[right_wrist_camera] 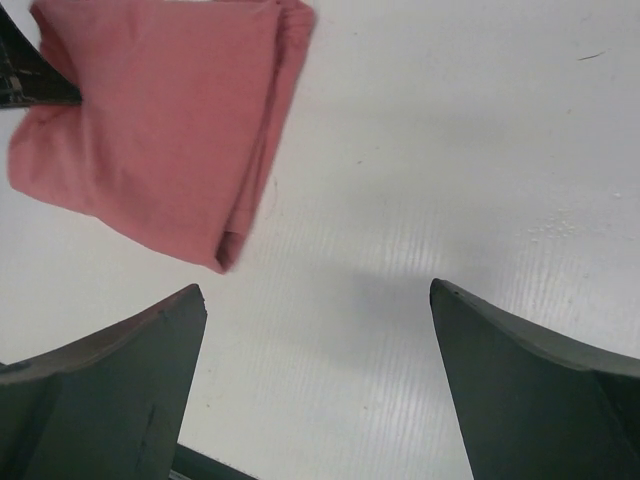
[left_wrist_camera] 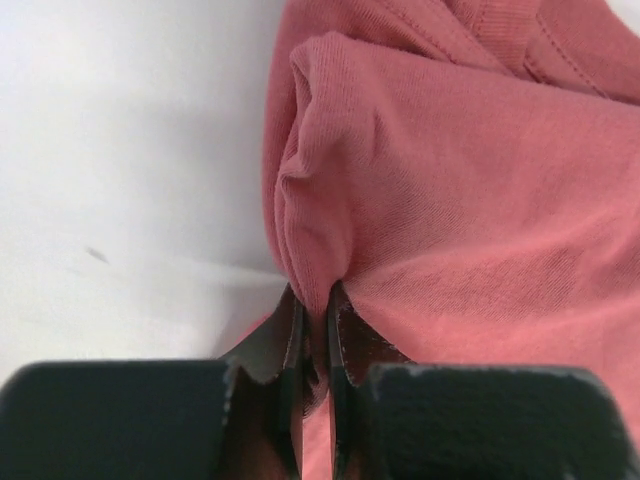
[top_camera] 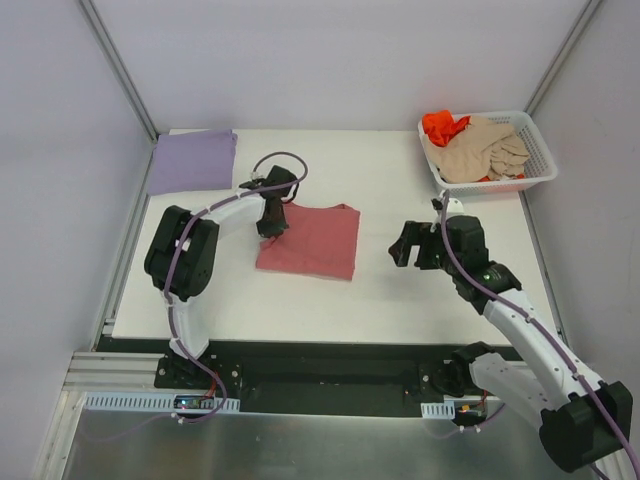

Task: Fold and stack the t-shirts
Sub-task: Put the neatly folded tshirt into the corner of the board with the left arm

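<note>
The folded rose-red t-shirt (top_camera: 312, 240) lies mid-table. My left gripper (top_camera: 271, 226) is shut on its left edge; the left wrist view shows the pinched cloth (left_wrist_camera: 450, 180) bunched between my closed gripper tips (left_wrist_camera: 317, 300). The folded lavender-purple t-shirt (top_camera: 192, 160) lies at the far left corner. The beige t-shirt (top_camera: 478, 150) and the orange t-shirt (top_camera: 442, 124) lie crumpled in the basket. My right gripper (top_camera: 404, 245) is open and empty over bare table to the right of the red shirt, which shows in the right wrist view (right_wrist_camera: 160, 120), beyond my gripper (right_wrist_camera: 318, 300).
The white mesh basket (top_camera: 535, 150) stands at the far right corner. White walls and metal frame posts surround the table (top_camera: 400, 290). A black rail runs along the near edge by the arm bases.
</note>
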